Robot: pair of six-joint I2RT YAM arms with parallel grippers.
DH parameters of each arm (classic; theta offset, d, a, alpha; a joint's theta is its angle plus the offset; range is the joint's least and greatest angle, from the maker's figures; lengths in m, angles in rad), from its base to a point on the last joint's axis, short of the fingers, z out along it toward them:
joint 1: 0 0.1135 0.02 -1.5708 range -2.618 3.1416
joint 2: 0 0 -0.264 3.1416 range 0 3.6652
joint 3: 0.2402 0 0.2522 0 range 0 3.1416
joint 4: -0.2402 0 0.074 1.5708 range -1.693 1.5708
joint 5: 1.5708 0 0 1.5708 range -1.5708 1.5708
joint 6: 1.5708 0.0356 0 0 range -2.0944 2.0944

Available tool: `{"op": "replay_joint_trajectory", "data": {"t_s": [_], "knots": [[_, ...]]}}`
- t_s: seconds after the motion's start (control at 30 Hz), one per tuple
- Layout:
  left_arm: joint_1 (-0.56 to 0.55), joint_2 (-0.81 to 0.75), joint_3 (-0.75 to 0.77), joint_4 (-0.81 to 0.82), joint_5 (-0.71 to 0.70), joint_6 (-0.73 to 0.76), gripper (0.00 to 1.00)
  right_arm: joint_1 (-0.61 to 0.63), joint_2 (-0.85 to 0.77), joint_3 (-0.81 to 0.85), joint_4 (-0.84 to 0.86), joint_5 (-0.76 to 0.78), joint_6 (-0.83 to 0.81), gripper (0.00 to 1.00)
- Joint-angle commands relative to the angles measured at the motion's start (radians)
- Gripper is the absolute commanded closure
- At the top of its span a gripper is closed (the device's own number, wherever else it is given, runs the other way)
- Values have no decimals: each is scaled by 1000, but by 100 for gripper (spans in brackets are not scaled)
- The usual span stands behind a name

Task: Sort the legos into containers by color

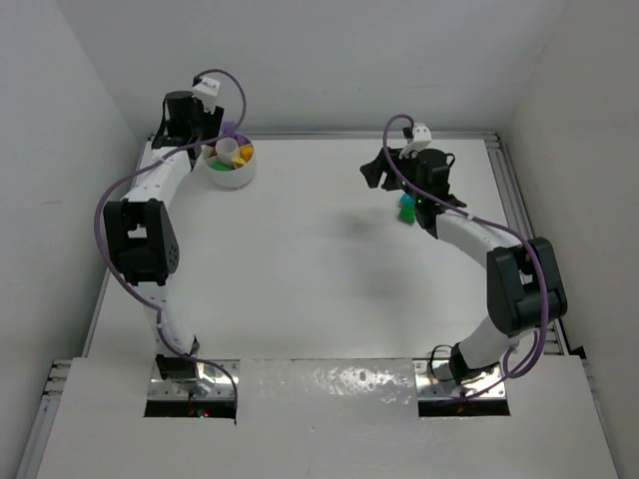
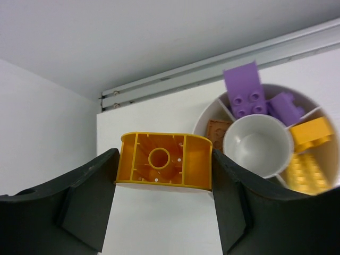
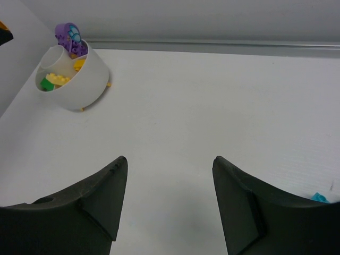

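The left claw (image 2: pixel 164 175) is closed on one orange-yellow plastic brick (image 2: pixel 162 159), a finger against each short end and the hollow underside facing the wrist camera; this end-on grip probably leaves the brick free to come away cleanly when the jaws part. The brick hangs just beside the round white plastic bowl (image 2: pixel 201 121), not yet over a compartment.

The white dividers keep the colours apart around a central cup: purple bricks (image 2: pixel 245 90) at the far side, yellow bricks (image 2: pixel 311 135) at the right, a brown-orange brick (image 2: pixel 219 130) nearest the claw. The held brick belongs with the yellow, judging from its tint.

The right claw (image 3: pixel 170 164) stands half open and holds nothing; it hovers well apart from the bowl, above a teal brick (image 3: pixel 319 197) and a green brick (image 1: pixel 408 213) lying loose on the table, and what it will do next cannot be told.

The table (image 1: pixel 300 289) is flat, matt white board; an aluminium rail (image 2: pixel 212 69) edges its far side; plain white walls (image 1: pixel 329 60) enclose it.
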Motion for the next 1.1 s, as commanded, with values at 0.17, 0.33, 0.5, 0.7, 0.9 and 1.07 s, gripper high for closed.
{"op": "replay_joint_trajectory", "data": {"t_s": [0.17,0.33,0.5,0.7,0.9,1.07], "knots": [[-102,-73,98,-156,177,-425,100,7,-11,70,-16,-17,32,39],[-101,-117,44,-33,698,-281,100,22,64,289,-228,-99,8,38],[-102,-282,-232,153,945,59,100,42,133,489,-292,-189,174,38],[-112,-294,-223,-41,1127,301,100,229,190,650,-406,-114,50,31],[-136,-331,-253,-127,1115,479,100,264,256,711,-424,-115,127,35],[-150,-337,-266,-121,1103,486,100,323,271,716,-410,-107,88,31]]}}
